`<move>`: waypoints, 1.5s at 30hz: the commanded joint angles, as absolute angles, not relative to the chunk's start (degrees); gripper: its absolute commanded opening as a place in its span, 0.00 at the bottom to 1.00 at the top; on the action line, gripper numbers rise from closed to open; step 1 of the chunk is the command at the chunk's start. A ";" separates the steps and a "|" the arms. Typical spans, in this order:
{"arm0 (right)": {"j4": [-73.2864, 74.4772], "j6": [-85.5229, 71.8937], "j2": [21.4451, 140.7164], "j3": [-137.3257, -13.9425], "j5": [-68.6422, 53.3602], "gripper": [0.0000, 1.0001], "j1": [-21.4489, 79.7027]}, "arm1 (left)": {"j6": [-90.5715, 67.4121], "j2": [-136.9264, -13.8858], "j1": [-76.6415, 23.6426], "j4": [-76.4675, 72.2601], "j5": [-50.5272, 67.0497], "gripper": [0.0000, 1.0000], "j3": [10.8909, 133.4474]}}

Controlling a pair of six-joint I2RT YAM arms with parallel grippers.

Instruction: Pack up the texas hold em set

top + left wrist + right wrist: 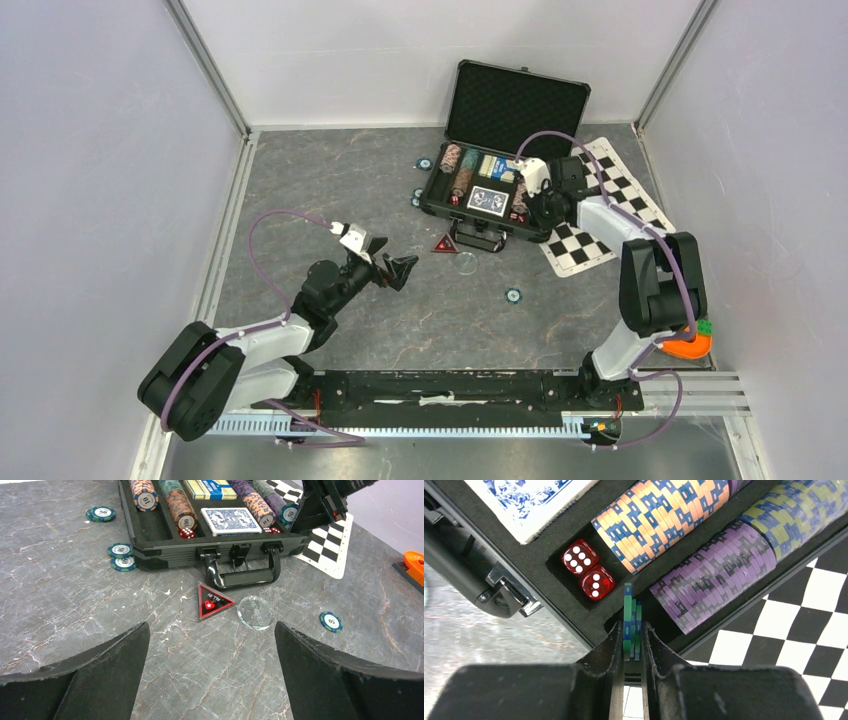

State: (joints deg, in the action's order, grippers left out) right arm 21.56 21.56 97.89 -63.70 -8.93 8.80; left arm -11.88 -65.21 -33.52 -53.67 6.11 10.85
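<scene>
Both jaws of the right gripper (630, 635) are clamped on a thin stack of green chips (629, 617), held on edge at the near end of the groove holding the purple chip row (714, 575). That row's long axis runs away up and rightward, so the stack probably needs a slight turn. Red dice (588, 570) sit just left. The case (574, 620) rests on marbled table (75, 605). The left gripper (211, 627) gapes wide, well apart, facing the red triangular marker (212, 601).

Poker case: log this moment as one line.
right gripper: shut on green chips over case | left gripper: open | outside: four loose chips, red marker, clear disc
</scene>
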 commanded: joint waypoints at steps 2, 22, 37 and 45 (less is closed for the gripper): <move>24.12 8.07 94.82 -57.99 -13.38 0.00 15.79 | -9.67 -64.98 -33.93 -55.73 6.40 1.00 11.01; 30.47 17.03 95.64 -64.27 -0.91 0.27 17.53 | -8.44 -63.29 -34.20 -54.49 5.65 1.00 10.62; 31.25 18.41 95.32 -65.54 2.73 0.25 17.68 | -8.09 -63.53 -34.23 -54.29 5.63 1.00 10.70; 31.10 23.10 99.17 -68.32 3.68 0.15 18.70 | -8.09 -63.91 -34.19 -54.32 5.81 1.00 10.81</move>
